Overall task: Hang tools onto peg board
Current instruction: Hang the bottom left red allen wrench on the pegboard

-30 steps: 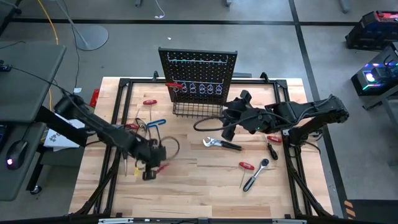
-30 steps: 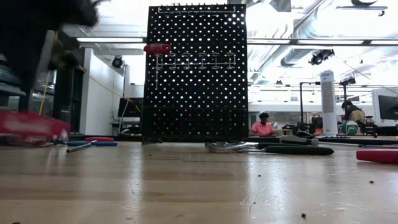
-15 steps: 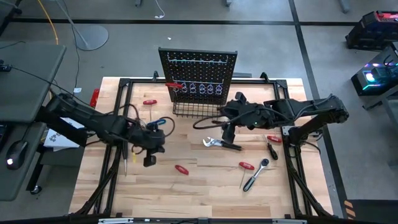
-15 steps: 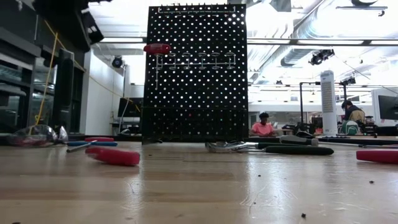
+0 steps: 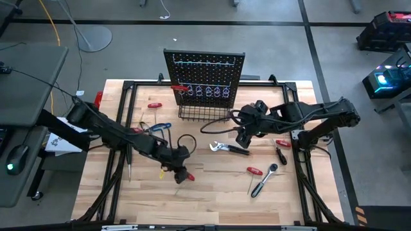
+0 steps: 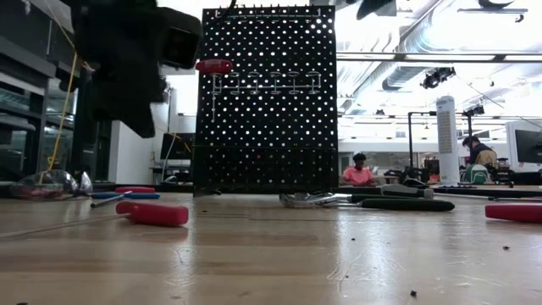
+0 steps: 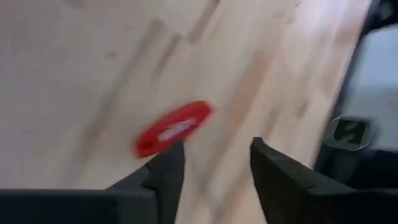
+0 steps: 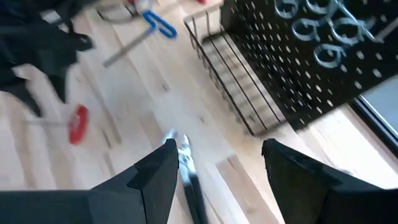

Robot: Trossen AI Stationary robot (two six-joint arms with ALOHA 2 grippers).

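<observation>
Now the left gripper (image 7: pixel 211 165) hovers with jaws parted and empty just above a red screwdriver (image 5: pixel 185 175) lying on bare wood near the table's (image 5: pixel 212 192) front middle, with open board on all sides of it. Likewise parted and empty, the right gripper (image 8: pixel 217 162) hangs over the pliers (image 5: pixel 228 149) at mid-table, just in front of the basket (image 5: pixel 204 113). Behind it the pegboard (image 5: pixel 205 67) stands at the back edge, one red tool (image 5: pixel 179 88) already on its hooks.
</observation>
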